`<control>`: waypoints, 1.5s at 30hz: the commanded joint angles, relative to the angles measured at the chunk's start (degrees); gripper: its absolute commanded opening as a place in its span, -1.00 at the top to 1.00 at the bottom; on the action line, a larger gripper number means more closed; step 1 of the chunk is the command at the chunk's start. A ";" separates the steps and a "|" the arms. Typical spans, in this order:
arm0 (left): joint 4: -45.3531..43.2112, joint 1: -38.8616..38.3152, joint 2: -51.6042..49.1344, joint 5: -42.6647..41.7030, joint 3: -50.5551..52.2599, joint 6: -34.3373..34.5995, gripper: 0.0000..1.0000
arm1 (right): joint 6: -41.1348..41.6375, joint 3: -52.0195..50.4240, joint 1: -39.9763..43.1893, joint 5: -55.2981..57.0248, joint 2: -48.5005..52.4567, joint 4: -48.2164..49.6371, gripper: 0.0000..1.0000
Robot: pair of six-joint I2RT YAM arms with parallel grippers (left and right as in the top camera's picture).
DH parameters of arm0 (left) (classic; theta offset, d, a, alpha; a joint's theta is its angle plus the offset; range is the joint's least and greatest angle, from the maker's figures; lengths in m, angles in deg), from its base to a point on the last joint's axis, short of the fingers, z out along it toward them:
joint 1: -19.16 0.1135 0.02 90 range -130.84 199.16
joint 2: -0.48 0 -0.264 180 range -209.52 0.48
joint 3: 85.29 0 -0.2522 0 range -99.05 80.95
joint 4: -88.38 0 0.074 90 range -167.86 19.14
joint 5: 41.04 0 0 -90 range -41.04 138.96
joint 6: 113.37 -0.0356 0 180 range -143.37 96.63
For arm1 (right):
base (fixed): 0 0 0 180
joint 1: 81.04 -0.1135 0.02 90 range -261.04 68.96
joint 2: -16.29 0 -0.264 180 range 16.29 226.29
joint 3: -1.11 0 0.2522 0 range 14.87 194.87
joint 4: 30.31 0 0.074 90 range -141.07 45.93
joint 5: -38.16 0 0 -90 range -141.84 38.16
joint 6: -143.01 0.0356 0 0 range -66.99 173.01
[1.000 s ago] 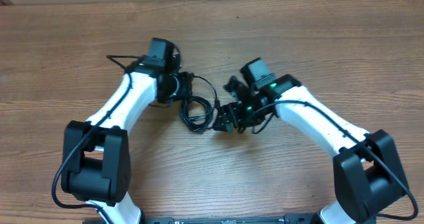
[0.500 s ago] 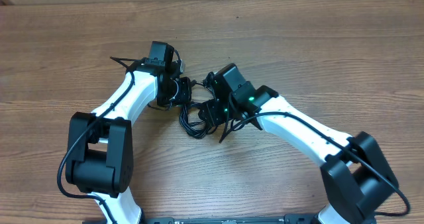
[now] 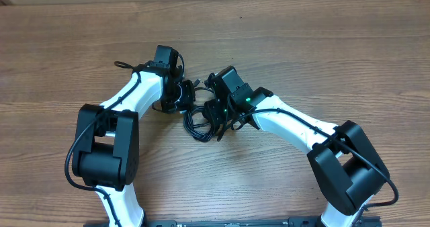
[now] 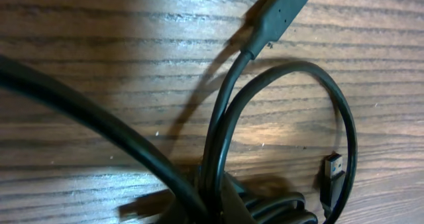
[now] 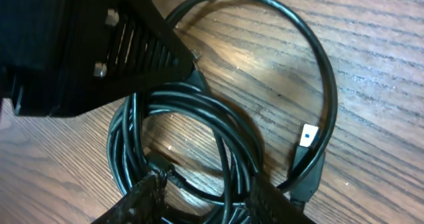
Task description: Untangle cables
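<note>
The thin black cables (image 3: 197, 127) lie in a tangled coil on the wooden table between my two grippers. In the left wrist view the cables (image 4: 344, 118) loop past a black plug (image 4: 278, 12) and a USB plug (image 4: 331, 174). My left gripper (image 3: 187, 96) sits at the coil's upper left, and its fingers (image 4: 212, 197) are closed on a few strands. My right gripper (image 3: 216, 116) is over the coil's right side. Its fingers (image 5: 209, 204) are open and straddle several strands of the cables (image 5: 318, 65). A blue-tipped USB plug (image 5: 308, 138) lies just right of them.
The wooden table (image 3: 322, 52) stretches all round the arms. The left gripper's black body (image 5: 99, 45) fills the upper left of the right wrist view, close to my right fingers. A strand of the black cables crosses the left wrist view.
My right arm has swung left from beside the coil until its gripper is over the coil. My left gripper has lowered slightly, staying at the coil's upper left.
</note>
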 commanded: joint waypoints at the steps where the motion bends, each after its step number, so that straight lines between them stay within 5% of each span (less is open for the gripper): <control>1: -0.79 -0.55 -2.21 0.68 -0.04 1.86 0.91 | -0.13 0.07 -0.33 -2.93 1.68 0.22 0.23; 15: -0.98 -0.55 -2.21 0.68 -0.04 1.86 0.91 | 0.74 0.07 -1.01 -5.44 7.58 -3.58 0.43; 29: -0.63 -0.50 -2.21 0.63 -0.04 6.73 0.91 | 19.76 -0.90 -0.90 -11.19 13.35 -4.24 0.52; 32: 0.20 -0.50 -2.21 0.66 -0.04 6.73 0.91 | 22.36 -0.90 -0.92 -14.03 13.40 -4.72 0.92; 45: 0.24 -0.37 -2.21 1.79 -0.04 6.73 0.91 | 2.40 -0.90 4.79 -41.20 4.00 -10.80 0.92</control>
